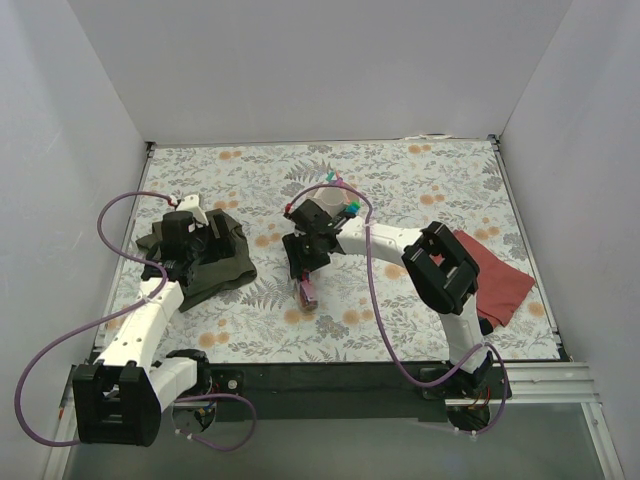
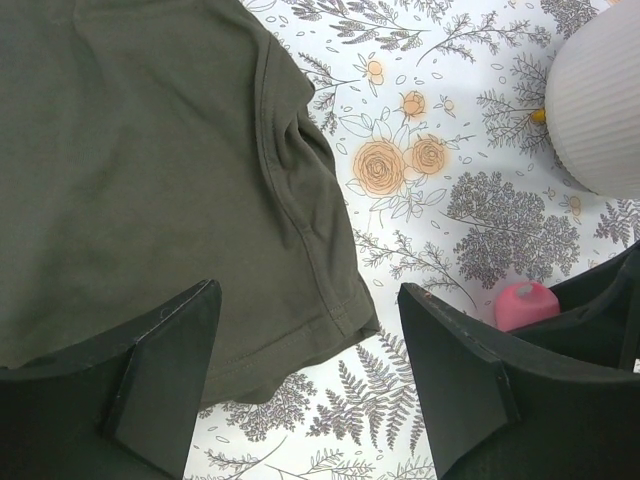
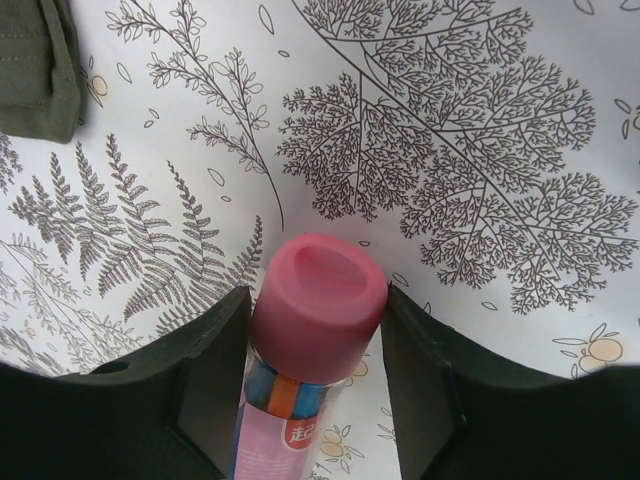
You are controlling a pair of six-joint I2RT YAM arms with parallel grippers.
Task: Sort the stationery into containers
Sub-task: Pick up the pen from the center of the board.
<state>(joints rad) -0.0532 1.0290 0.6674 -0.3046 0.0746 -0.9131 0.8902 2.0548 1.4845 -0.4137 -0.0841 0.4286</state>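
Pinching pink tube [image 3: 320,285], wrist and top views: right gripper [image 3: 315,320]

free: table [image 1: 430,175] lay open across the upper band and lower centre | blocked: olive cloth [image 1: 225,268] sat centre-left, bowl [image 1: 315,213] at centre, red cloth [image 1: 500,285] at right edge

The only writing that shows is on the stubby pink tube with a rounded pink cap [image 3: 320,295], seen in the right wrist view. Just below the cap, under blue and orange bands, a small red patch [image 3: 300,436] on the tube's body carries white characters that look Chinese. They sit at the picture's lower edge and are too small to read with certainty. No other text, number or brand is legible in any view.
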